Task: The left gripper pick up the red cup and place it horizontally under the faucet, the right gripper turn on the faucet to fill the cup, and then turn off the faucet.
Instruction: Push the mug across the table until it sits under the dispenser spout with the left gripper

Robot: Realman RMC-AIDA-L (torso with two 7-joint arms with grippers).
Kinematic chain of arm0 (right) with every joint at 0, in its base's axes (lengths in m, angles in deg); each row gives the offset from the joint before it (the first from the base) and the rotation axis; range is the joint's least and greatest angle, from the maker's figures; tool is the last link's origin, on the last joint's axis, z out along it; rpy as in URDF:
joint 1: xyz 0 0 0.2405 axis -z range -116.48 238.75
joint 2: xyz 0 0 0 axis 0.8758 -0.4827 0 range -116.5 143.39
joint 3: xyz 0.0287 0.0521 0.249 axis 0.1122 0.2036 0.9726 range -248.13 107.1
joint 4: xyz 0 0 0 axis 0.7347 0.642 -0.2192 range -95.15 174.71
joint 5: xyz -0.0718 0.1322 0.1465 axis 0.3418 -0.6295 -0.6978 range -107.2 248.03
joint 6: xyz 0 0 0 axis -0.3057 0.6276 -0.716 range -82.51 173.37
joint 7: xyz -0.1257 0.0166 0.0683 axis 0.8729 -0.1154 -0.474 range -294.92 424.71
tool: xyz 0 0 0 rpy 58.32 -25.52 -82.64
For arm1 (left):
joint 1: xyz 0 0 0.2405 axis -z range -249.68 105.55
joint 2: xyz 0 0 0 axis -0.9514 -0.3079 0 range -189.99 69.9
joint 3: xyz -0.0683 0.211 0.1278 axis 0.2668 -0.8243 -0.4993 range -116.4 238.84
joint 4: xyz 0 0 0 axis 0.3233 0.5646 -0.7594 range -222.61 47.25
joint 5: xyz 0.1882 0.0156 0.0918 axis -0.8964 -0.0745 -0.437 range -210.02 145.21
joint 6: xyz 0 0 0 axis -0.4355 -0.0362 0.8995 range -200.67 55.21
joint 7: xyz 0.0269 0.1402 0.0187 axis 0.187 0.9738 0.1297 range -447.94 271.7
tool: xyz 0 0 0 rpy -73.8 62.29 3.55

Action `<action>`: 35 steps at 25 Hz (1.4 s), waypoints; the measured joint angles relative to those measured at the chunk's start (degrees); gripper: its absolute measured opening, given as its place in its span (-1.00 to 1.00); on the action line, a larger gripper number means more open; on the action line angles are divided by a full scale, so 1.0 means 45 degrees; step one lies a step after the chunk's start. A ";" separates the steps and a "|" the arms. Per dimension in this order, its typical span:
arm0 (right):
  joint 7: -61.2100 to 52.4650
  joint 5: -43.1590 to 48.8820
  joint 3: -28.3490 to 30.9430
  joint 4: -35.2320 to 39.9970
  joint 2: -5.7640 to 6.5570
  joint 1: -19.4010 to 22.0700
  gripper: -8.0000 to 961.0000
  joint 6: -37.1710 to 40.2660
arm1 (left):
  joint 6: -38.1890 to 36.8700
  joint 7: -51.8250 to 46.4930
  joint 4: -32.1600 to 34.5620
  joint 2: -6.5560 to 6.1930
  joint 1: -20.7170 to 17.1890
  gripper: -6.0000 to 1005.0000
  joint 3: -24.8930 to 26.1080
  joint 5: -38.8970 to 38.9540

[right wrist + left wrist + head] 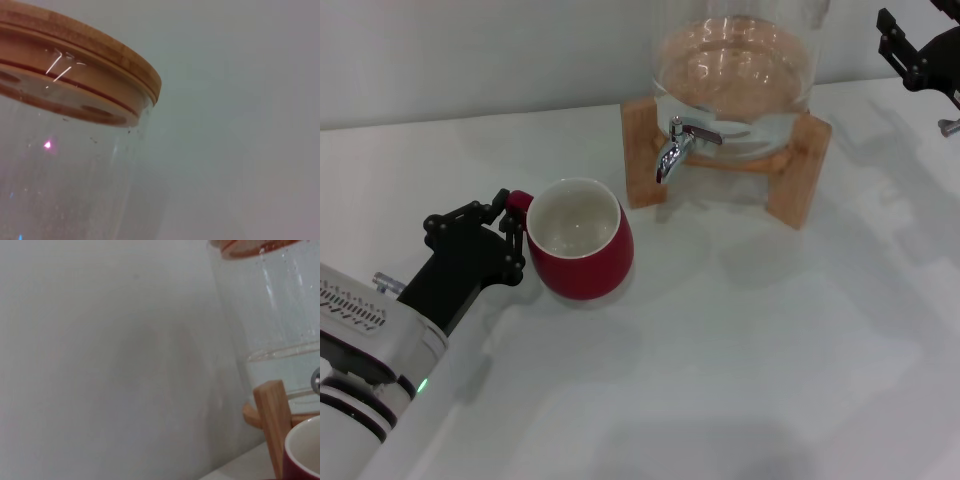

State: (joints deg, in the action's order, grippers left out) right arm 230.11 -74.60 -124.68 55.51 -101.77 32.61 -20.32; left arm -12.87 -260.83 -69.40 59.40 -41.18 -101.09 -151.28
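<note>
The red cup (582,245) stands upright on the white table, left of the faucet and in front of it, with its white inside showing. Its small handle (518,201) points at my left gripper (512,232). That gripper is nearly shut, its fingers closed on the cup's handle. The cup's rim shows in the left wrist view (303,450). The silver faucet (675,146) juts from the glass jar (735,60) on its wooden stand (800,190); its spout hangs over bare table. My right gripper (918,52) hangs high at the far right, away from the faucet.
The jar holds water and has a wooden lid (90,60), which the right wrist view shows close up. A pale wall runs behind the table. White tabletop (750,340) lies in front of the stand.
</note>
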 joint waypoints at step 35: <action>0.0022 -0.0020 -0.0009 -0.0484 -0.0041 0.0007 0.38 -0.0311 | -0.1254 -0.0020 -0.0156 -0.0039 0.0819 -0.77 -0.0042 0.0328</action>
State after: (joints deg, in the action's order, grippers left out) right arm 230.21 -74.70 -124.72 53.33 -101.96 32.64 -21.72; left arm -18.51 -260.92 -70.10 59.22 -37.50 -101.28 -149.80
